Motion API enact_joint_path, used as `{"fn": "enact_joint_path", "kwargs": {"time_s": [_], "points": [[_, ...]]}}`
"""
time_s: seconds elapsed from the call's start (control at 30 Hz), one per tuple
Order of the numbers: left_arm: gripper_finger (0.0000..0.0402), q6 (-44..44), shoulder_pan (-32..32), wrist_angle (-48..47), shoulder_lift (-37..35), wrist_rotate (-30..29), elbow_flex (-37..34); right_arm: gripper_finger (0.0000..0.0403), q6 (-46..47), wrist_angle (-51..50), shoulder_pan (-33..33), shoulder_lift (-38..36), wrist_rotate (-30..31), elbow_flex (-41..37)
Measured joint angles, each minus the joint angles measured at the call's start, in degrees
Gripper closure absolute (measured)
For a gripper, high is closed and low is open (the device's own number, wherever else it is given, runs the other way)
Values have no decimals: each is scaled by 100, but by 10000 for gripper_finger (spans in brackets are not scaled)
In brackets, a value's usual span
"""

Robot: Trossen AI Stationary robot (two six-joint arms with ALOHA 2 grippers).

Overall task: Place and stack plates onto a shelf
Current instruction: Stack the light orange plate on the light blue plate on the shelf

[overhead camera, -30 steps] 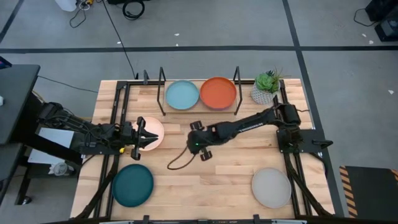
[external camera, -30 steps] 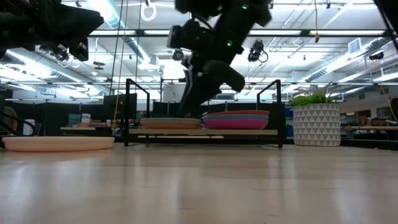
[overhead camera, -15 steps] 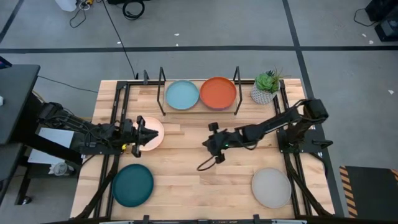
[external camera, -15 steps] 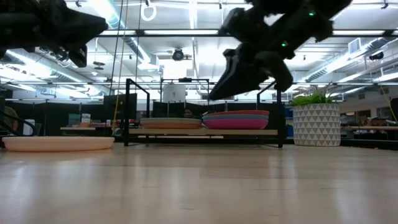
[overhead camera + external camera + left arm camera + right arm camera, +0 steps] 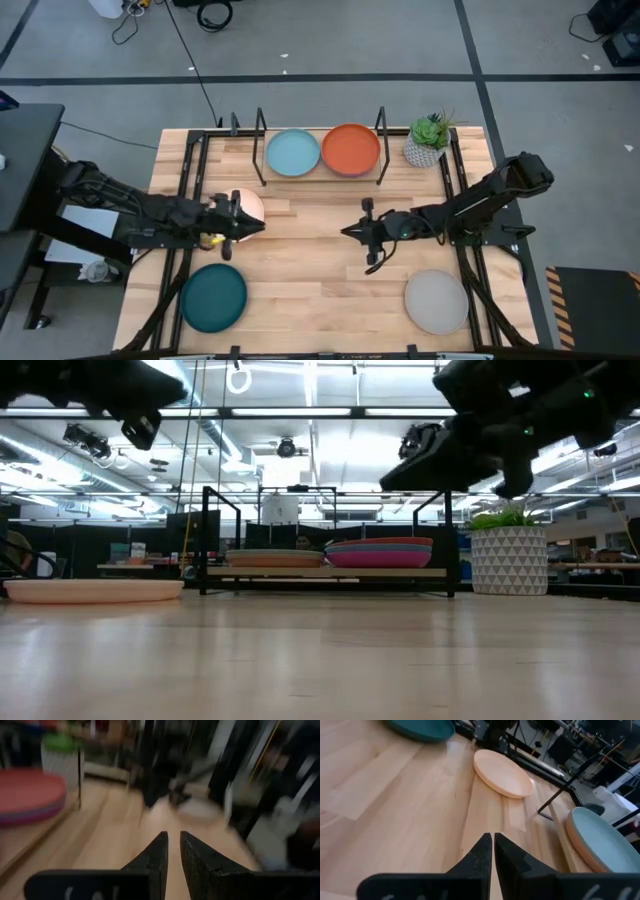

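Observation:
A peach plate (image 5: 252,203) (image 5: 95,590) (image 5: 502,772) lies flat on the table left of centre. My left gripper (image 5: 242,218) (image 5: 173,849) hangs slightly open above it, raised well clear in the low view (image 5: 140,422). My right gripper (image 5: 346,232) (image 5: 493,844) is shut in the air right of centre, pointing toward the peach plate. On the shelf (image 5: 325,572) stand two stacks, one topped by a light blue plate (image 5: 293,152), the other by an orange plate (image 5: 350,148). A dark teal plate (image 5: 213,297) and a grey plate (image 5: 436,301) rest near the near edge.
A potted green plant (image 5: 428,140) (image 5: 508,555) stands at the shelf's right end. Black upright loops (image 5: 261,140) frame the shelf. Bare wood (image 5: 320,290) lies between the dark teal and grey plates. A cable hangs below the right wrist (image 5: 375,258).
My right arm has drawn back from the table's centre toward the right edge, and its gripper stays pointed left. My left gripper has moved right over the peach plate. No plate has moved.

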Motion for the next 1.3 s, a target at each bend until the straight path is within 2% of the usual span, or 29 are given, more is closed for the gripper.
{"fn": "enact_joint_path", "kwargs": {"time_s": [0.1,0.2,0.37,0.5,0.6,0.83,1.3], "points": [[345,-72,-2,-972,498,-142,566,376,42,118,25,-24,-1,-175],[334,-521,-6,-1629,1009,-452,915,376,59,245,94,-19,4,-330],[286,-1317,-11,-2733,1807,-747,1437,376,270,526,228,-13,26,-649],[240,-1856,4,-3713,2418,-698,1834,376,214,941,319,-8,77,-967],[223,-2170,35,-4214,2805,-386,2031,377,160,1260,346,-20,181,-1075],[230,-2705,44,-4608,3584,8,2095,377,101,1465,356,-8,155,-1115],[259,-2437,52,-5358,4626,-10,2095,377,57,1510,363,-8,24,-1128]]}}
